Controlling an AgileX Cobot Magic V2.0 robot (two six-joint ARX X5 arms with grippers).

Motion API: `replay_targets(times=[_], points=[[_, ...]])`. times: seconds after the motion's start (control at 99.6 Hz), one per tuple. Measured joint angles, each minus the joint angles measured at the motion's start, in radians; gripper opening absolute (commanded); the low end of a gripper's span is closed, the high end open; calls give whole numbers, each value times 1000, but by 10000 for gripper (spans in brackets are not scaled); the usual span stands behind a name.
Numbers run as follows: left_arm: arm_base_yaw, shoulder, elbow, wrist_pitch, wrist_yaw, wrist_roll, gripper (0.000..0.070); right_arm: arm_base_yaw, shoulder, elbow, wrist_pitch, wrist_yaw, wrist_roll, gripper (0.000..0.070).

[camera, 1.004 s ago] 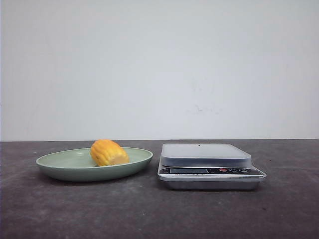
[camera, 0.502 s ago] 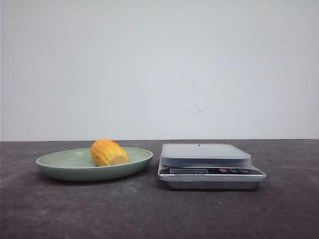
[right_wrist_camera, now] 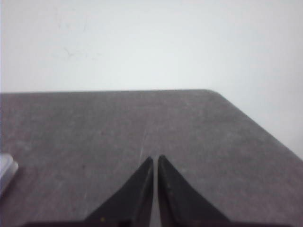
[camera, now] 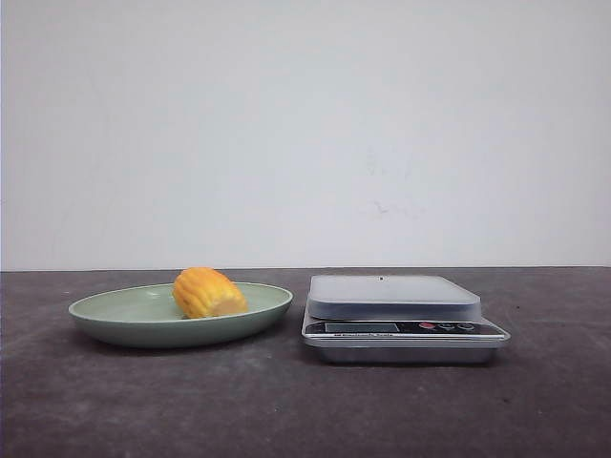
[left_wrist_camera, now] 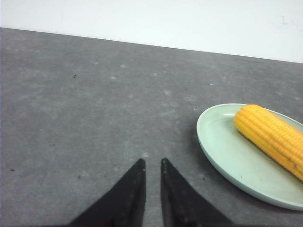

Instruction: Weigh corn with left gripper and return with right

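No change from a moment ago: corn (camera: 208, 292) lying in the plate (camera: 115, 320), left gripper (left_wrist_camera: 151, 163) and right gripper (right_wrist_camera: 155, 158) fingers (left_wrist_camera: 130, 194) nearly closed, empty, so weighing not started.

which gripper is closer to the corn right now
Left. The left gripper has the corn on its plate in view just off to one side. The right gripper sees only bare table and the scale's edge.

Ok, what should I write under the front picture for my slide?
Corn lying on a green plate, beside an empty kitchen scale on a dark table; neither arm in this view.
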Motion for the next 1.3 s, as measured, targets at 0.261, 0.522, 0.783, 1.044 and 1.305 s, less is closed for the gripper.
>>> replay_targets(times=[0.261,0.522,0.783,1.044,1.305], points=[[0,0,0,104,-1,-5,10,0,0,0,97,-33,111,11],[0,26,31,71,-1,-151,14,0,3,18,11,-78,244,1],[0,276,372,34,-1,-232,13,0,190,320,-298,-97,322,1],[-7,580,755,-72,105,-232,519,3,484,707,-455,-219,301,489],[-130,806,1018,-253,118,-188,485,57,629,965,-573,-262,243,470]])
